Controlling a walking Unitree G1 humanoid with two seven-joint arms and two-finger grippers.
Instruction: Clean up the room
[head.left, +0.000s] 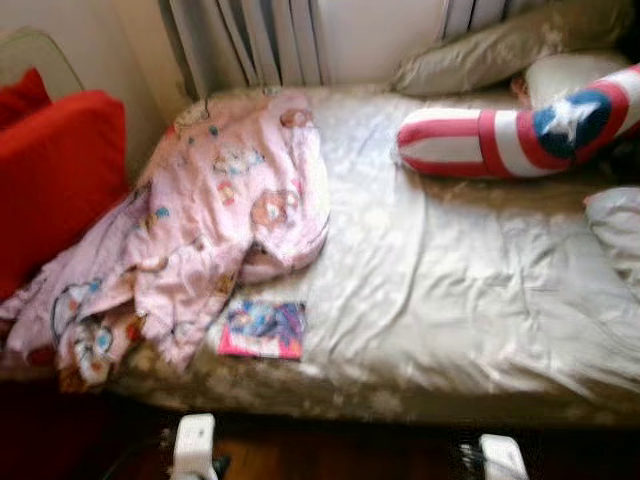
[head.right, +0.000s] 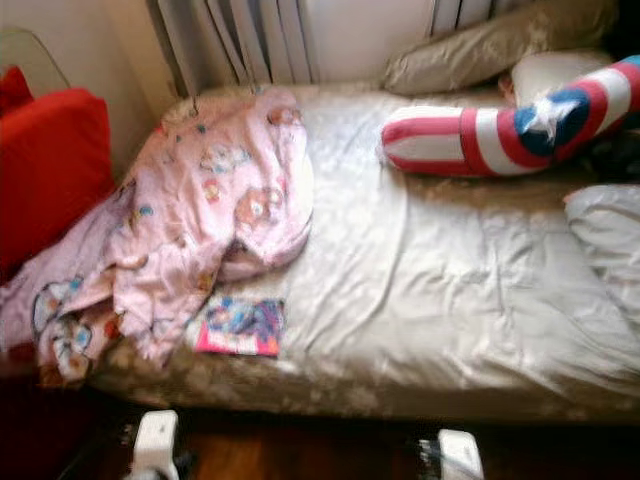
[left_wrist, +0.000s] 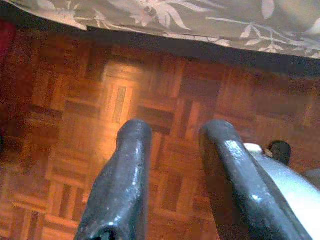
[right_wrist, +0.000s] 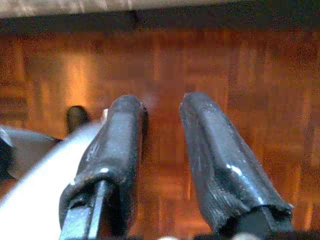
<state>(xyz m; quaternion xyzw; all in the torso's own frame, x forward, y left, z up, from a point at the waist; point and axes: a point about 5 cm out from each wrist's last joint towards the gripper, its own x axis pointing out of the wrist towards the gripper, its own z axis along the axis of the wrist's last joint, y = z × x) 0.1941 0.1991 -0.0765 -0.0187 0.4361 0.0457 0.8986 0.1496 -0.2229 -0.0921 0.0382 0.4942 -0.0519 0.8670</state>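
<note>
A crumpled pink patterned blanket (head.left: 210, 220) lies heaped on the left part of the bed (head.left: 440, 290), one end spilling over the edge. A small colourful book (head.left: 263, 330) rests flat on the sheet just in front of it, near the bed's front edge. A red, white and blue star pillow (head.left: 520, 130) lies at the back right. Both arms hang low in front of the bed. My left gripper (left_wrist: 175, 137) is open above the parquet floor (left_wrist: 65, 115), holding nothing. My right gripper (right_wrist: 162, 107) is open too, also over bare floor.
A red cushion (head.left: 50, 180) stands at the left beside the bed. Grey pillows (head.left: 500, 45) lie at the back right, a white one (head.left: 615, 235) at the right edge. Grey curtains hang behind the bed. The floral bed skirt (left_wrist: 165, 15) hangs ahead of the left gripper.
</note>
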